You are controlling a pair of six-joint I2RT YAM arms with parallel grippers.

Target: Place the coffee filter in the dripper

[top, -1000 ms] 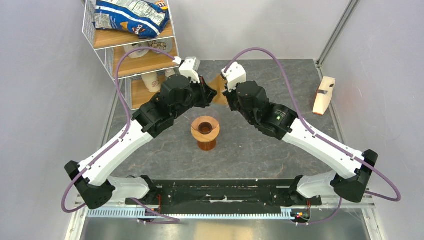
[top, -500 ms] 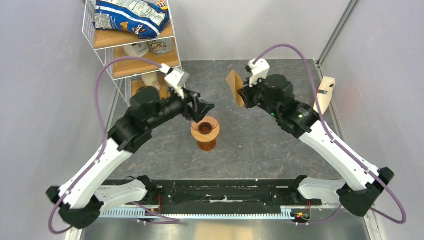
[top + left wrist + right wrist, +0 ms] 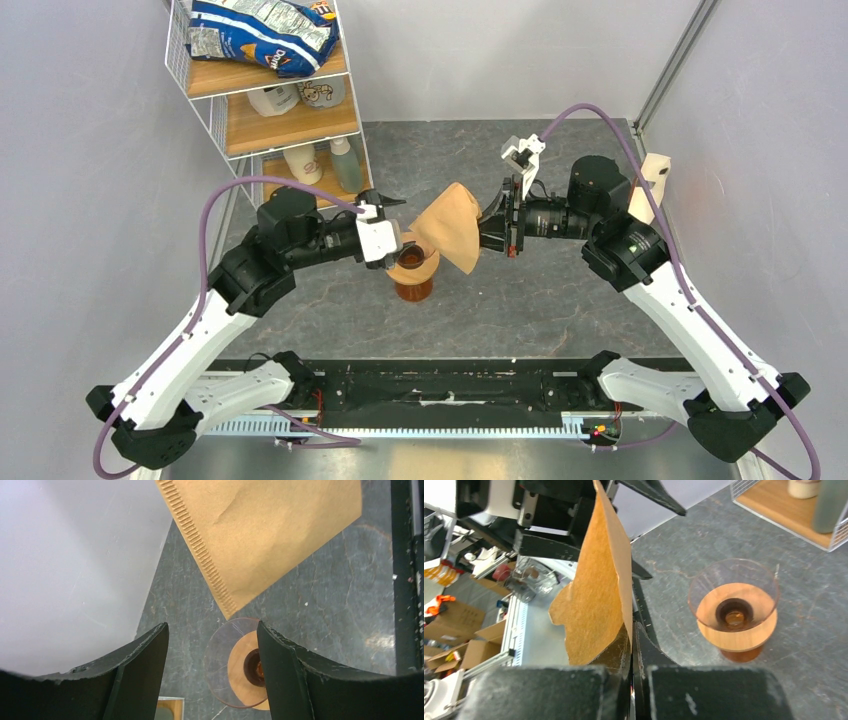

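Note:
The coffee filter (image 3: pixel 452 232) is a flat tan paper fan, held in the air just right of the dripper (image 3: pixel 412 260) and partly over it. My right gripper (image 3: pixel 488 228) is shut on the filter's right edge. In the right wrist view the filter (image 3: pixel 599 595) stands on edge, pinched between the jaws of my right gripper (image 3: pixel 631 630). The dripper (image 3: pixel 734 625) is a wood ring under a clear glass cone, on an amber vessel (image 3: pixel 412 291). My left gripper (image 3: pixel 401 228) hangs open just left of the dripper. In the left wrist view my left gripper (image 3: pixel 211 630) holds nothing, with the filter (image 3: pixel 265 535) and the dripper (image 3: pixel 240 672) beyond it.
A wire rack (image 3: pixel 215 120) with wooden shelves stands at the back left, holding a chip bag (image 3: pixel 265 35) and bottles (image 3: pixel 345 165). A pale wooden stand (image 3: pixel 648 188) leans at the right wall. A black rail (image 3: pixel 440 385) runs along the near edge.
My left gripper let go of the filter, opened and drew back to the dripper's left side. My right gripper swung the filter toward the dripper.

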